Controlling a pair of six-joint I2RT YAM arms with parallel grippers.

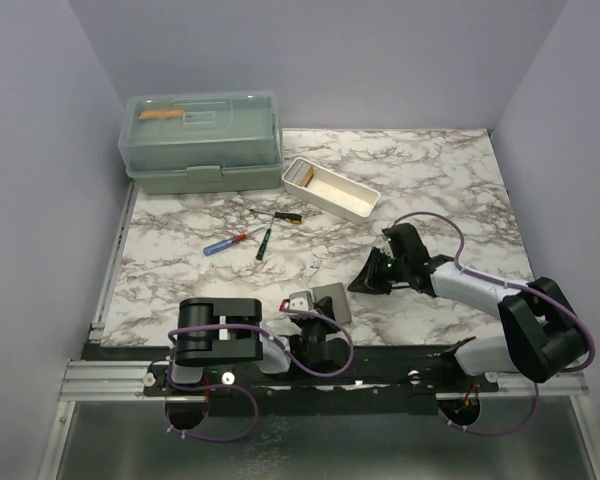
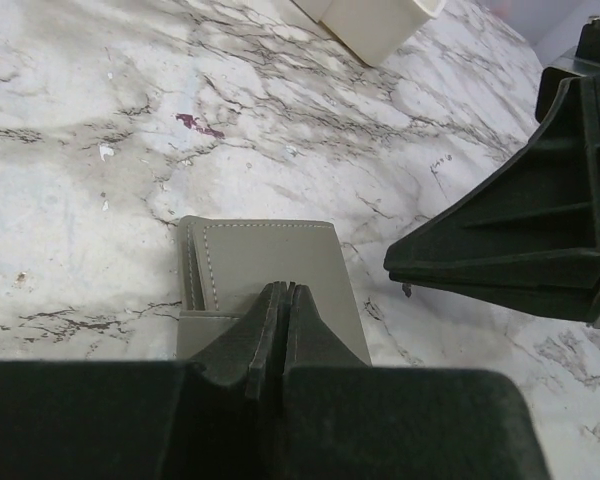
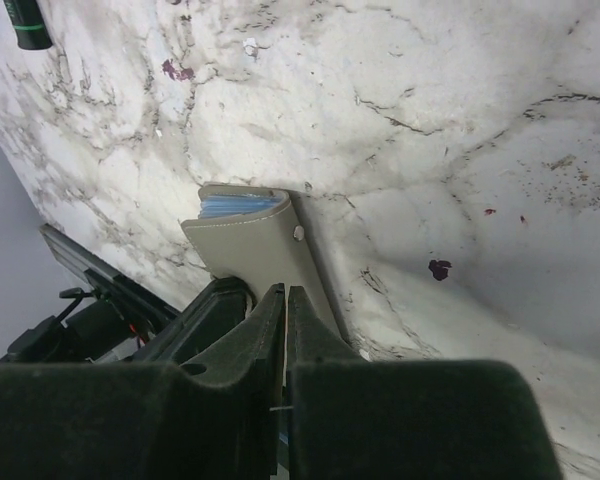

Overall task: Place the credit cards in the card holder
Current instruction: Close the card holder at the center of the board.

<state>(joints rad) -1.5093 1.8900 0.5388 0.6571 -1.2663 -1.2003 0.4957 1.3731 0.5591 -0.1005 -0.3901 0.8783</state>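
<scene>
Top external view: the card holder (image 1: 332, 300) lies on the counter (image 1: 430, 190) near its 6 o'clock edge, just at 2 o'clock of the left gripper (image 1: 315, 310) and at 8 o'clock of the right gripper (image 1: 358, 284); both grippers are pressed closed and hold nothing; no credit cards peek from its fold

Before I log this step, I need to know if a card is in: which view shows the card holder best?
Right wrist: the card holder shows its open edge, with light blue plastic sleeves between the flaps. Left wrist shows only its outer face; top external shows it small, with no inside visible.
</scene>
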